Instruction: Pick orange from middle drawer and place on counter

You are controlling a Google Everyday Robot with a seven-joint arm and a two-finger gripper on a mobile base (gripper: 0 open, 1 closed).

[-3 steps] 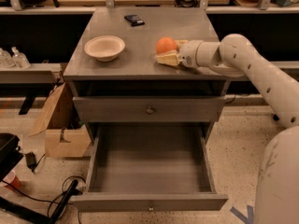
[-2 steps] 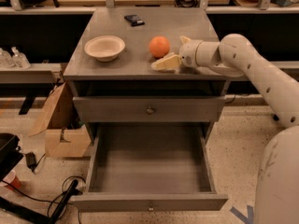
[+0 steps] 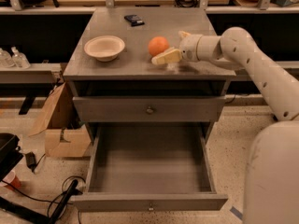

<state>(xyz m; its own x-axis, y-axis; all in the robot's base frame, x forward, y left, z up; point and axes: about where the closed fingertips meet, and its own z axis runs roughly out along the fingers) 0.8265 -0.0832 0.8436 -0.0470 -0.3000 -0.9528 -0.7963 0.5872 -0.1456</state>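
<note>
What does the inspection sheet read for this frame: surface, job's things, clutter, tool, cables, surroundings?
Surface: counter, grey and flat.
Job's things: orange sits on the counter; middle drawer pulled open, nothing seen inside.
Clutter: bowl and small dark item on the counter.
Tool: tool open, low over the counter, right beside the orange; contact cannot be told.
Cables: cables trail at lower left.
Surroundings: cardboard box, bottles, top drawer shut.
</note>
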